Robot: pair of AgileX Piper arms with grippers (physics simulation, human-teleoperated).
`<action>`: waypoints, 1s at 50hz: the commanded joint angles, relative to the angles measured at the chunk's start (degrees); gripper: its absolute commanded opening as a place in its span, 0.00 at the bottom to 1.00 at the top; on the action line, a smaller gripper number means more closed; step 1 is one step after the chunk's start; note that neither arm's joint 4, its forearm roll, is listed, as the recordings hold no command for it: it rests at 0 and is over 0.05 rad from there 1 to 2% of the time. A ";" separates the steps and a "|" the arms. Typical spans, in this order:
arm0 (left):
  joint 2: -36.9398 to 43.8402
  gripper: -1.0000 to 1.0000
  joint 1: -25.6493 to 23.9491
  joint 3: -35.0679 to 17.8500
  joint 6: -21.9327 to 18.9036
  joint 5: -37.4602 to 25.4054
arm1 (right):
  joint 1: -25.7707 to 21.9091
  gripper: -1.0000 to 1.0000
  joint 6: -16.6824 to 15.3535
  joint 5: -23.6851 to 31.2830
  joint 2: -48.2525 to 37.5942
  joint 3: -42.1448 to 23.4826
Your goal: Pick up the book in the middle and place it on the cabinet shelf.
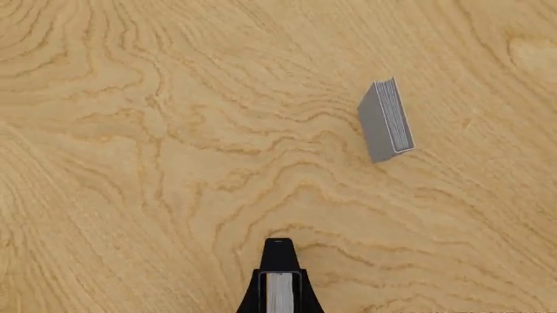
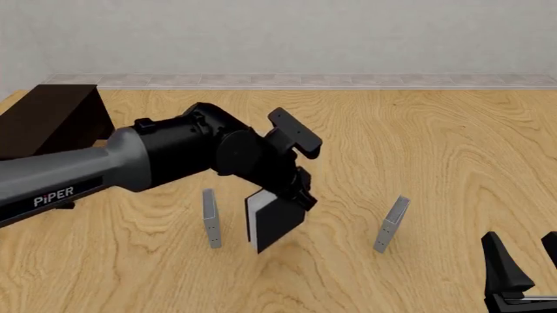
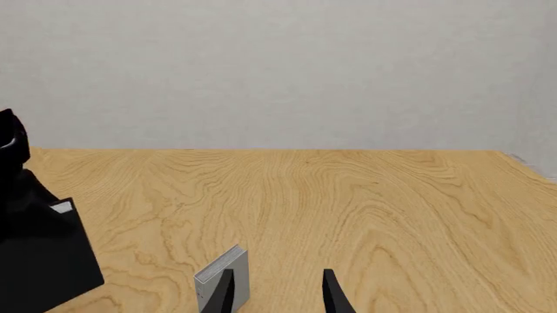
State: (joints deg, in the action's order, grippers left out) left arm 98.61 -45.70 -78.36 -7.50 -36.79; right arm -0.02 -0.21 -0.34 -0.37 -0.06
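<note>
The book, black cover with a white page edge, is clamped in the left gripper near the table's middle. It stands roughly upright but tilted, long axis leaning from lower left up toward the right in the front view; white page edge faces left, toward the left grey book. Whether its bottom corner touches the table or sits just above it cannot be told. In the left wrist view the book's edge shows between the closed-in fingers, white pages framed by black cover.

The left grey book stands upright just beside the black one on its left. The right grey book stands tilted, well apart on the right; it also shows in the left wrist view and the right wrist view.

The cabinet shelf, dark brown, sits at the table's far left, well apart from the book.

The right gripper rests low at the near right, fingers spread with nothing between them.
</note>
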 commanded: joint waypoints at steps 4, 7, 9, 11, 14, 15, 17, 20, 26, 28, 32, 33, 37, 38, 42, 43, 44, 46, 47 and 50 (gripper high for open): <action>-2.08 0.00 1.41 -3.89 -3.68 -2.57 | -0.01 1.00 0.01 0.00 -0.01 0.00; -3.37 0.00 0.97 -3.60 -4.24 -3.24 | -0.01 1.00 0.00 0.00 -0.01 0.00; -3.67 0.00 1.37 -4.63 -4.78 -3.75 | 0.00 1.00 0.01 0.00 -0.01 0.00; -4.39 0.00 1.84 -5.70 -5.61 -3.89 | 0.01 1.00 0.00 0.00 0.00 0.00; -5.33 0.00 2.50 -6.76 -7.04 -4.53 | 0.00 1.00 0.00 0.00 0.00 0.00; -5.67 0.00 2.58 -7.02 -7.29 -4.80 | 0.00 1.00 0.01 0.00 0.00 0.00; -5.70 0.00 4.14 -7.81 -9.95 -4.44 | -0.01 1.00 0.01 0.00 0.00 0.00; -6.52 0.00 4.34 -8.36 -9.66 -4.92 | 0.00 1.00 0.01 0.00 0.00 0.00; -9.34 0.00 5.55 -8.81 -11.53 -5.48 | 0.00 1.00 0.01 0.00 0.00 0.00; -10.30 0.00 6.38 -9.01 -13.50 -5.73 | 0.01 1.00 0.01 0.00 0.00 0.00; -11.74 0.00 6.71 -9.55 -14.19 -6.42 | -0.01 1.00 0.01 0.00 -0.01 0.00; -12.15 0.00 6.81 -9.43 -14.54 -6.27 | 0.00 1.00 0.01 0.00 0.01 0.00; -13.67 0.00 7.45 -9.62 -14.42 -6.59 | 0.00 1.00 -0.01 0.00 0.01 0.00; -14.46 0.00 7.48 -8.76 -15.01 -6.45 | -0.01 1.00 0.00 0.00 0.00 0.00; -15.74 0.00 9.18 -8.13 -17.18 -5.30 | 0.01 1.00 0.00 0.00 0.00 0.00; -15.80 0.00 9.46 -8.41 -17.14 -5.32 | 0.00 1.00 0.01 0.00 0.00 0.00; -16.31 0.00 9.36 -8.07 -17.42 -5.83 | 0.00 1.00 0.00 0.00 0.01 0.00; -16.30 0.00 10.28 -7.86 -19.07 -5.24 | 0.00 1.00 0.01 0.00 0.00 0.00; -16.50 0.00 10.74 -8.02 -19.43 -5.03 | 0.00 1.00 -0.02 0.00 0.01 0.00; -17.72 0.00 10.99 -8.54 -19.25 -5.55 | 0.00 1.00 0.00 0.00 -0.01 0.00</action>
State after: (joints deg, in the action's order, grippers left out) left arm 84.19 -36.98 -86.21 -23.09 -42.56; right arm -0.02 -0.21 -0.34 -0.37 -0.06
